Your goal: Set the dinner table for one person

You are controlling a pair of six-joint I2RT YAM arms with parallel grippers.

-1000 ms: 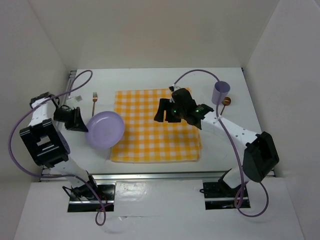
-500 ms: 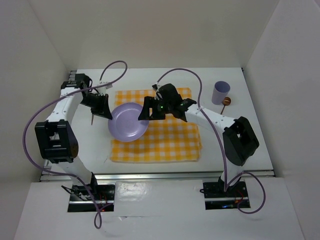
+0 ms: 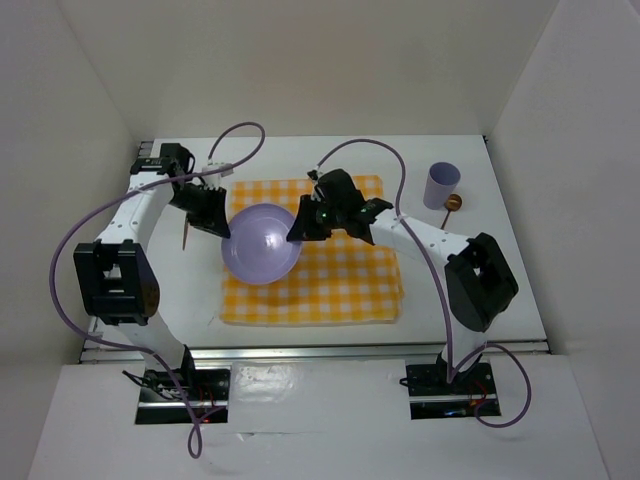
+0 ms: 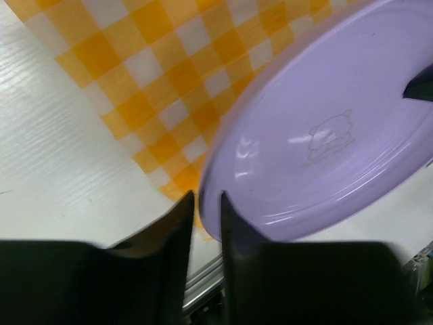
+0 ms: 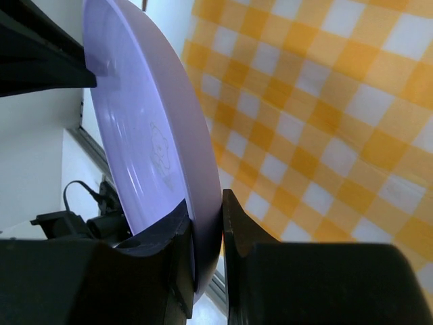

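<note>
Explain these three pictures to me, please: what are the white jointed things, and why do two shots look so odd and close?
The white jointed things are two robot arms bolted at the near edge of a white table. The wide picture comes from a fixed camera above and behind them. The two close-ups come from a small camera on each wrist, so the dark shapes at the bottom are that arm's own fingers. On the table lie a yellow checked cloth, a purple cup and a small copper-coloured utensil beside it. The left gripper has just opened to let go, and the right gripper pinches the rim of one purple plate, held over the cloth.
</note>
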